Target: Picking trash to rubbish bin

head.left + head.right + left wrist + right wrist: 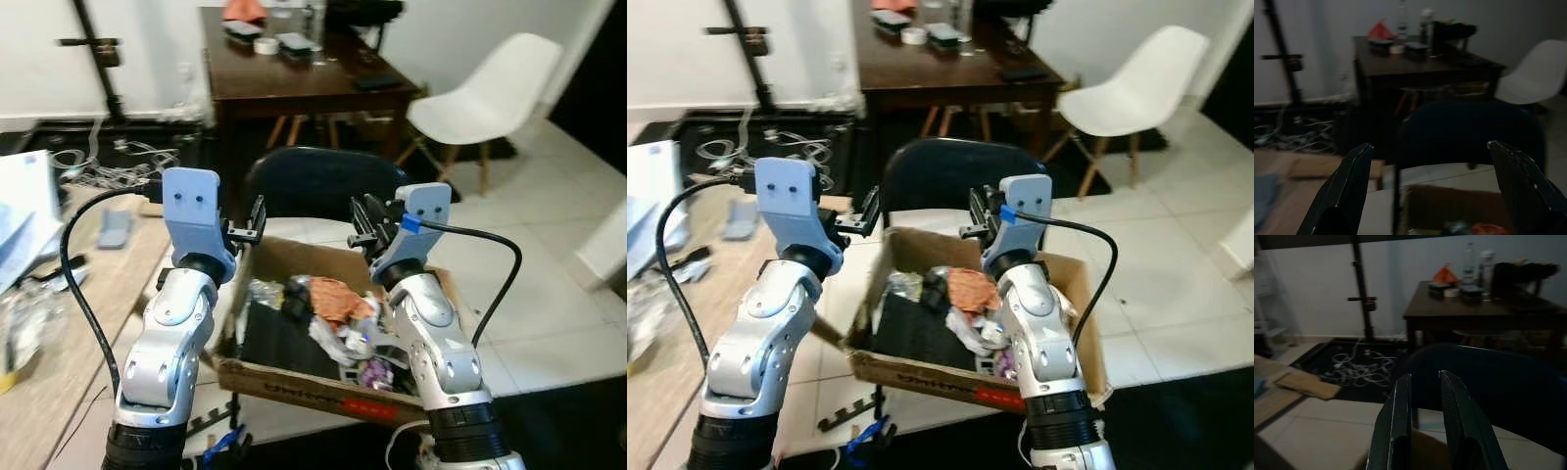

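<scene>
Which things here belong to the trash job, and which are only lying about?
Job:
- cardboard box
- trash inside it
- left gripper, jaws open
- right gripper, jaws nearly shut

Lying about:
- dark chair
- white chair
- wooden table
- cables

Scene is seen by both eye views from the head, fwd and down, close over the cardboard box (294, 377) of trash; same scene is shared, slightly offset. Beyond it the dark chair (318, 181), the dark wooden table (950, 73) and the white chair (490, 98) are taken in. Each wrist view is aimed along its own gripper fingers, roughly level, toward the far wall; dark chair (1469, 129), table (1484, 308) and box edge (1449, 205) are shared w/ the eye views.
</scene>
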Tool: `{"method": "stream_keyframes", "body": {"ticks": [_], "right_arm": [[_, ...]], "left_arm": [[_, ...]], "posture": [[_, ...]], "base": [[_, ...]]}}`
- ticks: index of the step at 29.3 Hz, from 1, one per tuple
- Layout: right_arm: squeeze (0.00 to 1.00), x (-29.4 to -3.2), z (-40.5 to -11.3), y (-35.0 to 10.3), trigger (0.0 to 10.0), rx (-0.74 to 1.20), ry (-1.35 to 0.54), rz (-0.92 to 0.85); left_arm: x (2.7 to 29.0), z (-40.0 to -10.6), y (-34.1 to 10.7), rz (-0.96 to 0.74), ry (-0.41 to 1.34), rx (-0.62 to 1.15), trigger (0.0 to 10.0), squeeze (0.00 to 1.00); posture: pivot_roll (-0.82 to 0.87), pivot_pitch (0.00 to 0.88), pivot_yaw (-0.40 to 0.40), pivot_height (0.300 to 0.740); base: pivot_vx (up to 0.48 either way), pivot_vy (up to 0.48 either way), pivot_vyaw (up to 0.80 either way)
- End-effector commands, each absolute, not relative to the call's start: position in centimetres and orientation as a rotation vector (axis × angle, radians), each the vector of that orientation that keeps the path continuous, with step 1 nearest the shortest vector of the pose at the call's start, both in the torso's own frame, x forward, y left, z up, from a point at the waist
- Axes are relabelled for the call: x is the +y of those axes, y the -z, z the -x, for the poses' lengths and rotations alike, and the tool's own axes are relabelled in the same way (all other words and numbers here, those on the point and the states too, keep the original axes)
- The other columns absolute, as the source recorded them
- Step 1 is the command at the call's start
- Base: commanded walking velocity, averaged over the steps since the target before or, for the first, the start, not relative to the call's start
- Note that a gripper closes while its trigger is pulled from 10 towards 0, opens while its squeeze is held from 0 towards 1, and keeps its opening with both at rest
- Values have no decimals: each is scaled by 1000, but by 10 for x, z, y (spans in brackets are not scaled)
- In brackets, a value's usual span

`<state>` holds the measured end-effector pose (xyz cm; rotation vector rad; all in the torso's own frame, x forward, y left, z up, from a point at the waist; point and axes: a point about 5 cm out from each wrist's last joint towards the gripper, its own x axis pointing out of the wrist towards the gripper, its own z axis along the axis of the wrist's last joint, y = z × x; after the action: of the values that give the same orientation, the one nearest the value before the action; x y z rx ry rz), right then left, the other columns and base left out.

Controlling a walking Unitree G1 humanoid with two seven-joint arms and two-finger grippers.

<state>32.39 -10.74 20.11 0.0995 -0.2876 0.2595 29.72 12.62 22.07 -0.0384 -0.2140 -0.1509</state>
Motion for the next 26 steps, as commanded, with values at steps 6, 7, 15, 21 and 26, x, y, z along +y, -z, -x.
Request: {"method": "stream_keyframes", "body": {"ticks": [6,7,15,21,26], "right_arm": [[0,-110,-321,-198,10000,-274,-249,-112],[0,-110,-322,-198,10000,-274,-248,-113],[0,-111,-321,-196,10000,-271,-236,-127],[0,-111,-320,-193,10000,-261,-237,-133],[0,-110,-318,-191,10000,-253,-240,-135]], "left_arm": [[127,-293,-216,37,152,-184,10000,0],[127,-293,-216,37,152,-180,10000,0],[128,-292,-214,22,143,-169,10000,0],[131,-292,-212,6,130,-150,10000,0],[130,-291,-210,-12,134,-139,10000,0]], "posture": [[173,32,-38,740],[173,32,-38,740],[181,18,-38,740],[185,20,-42,740],[185,21,-43,740]], "base": [[0,0,800],[0,0,800],[0,0,800],[0,0,800],[0,0,800]]}}
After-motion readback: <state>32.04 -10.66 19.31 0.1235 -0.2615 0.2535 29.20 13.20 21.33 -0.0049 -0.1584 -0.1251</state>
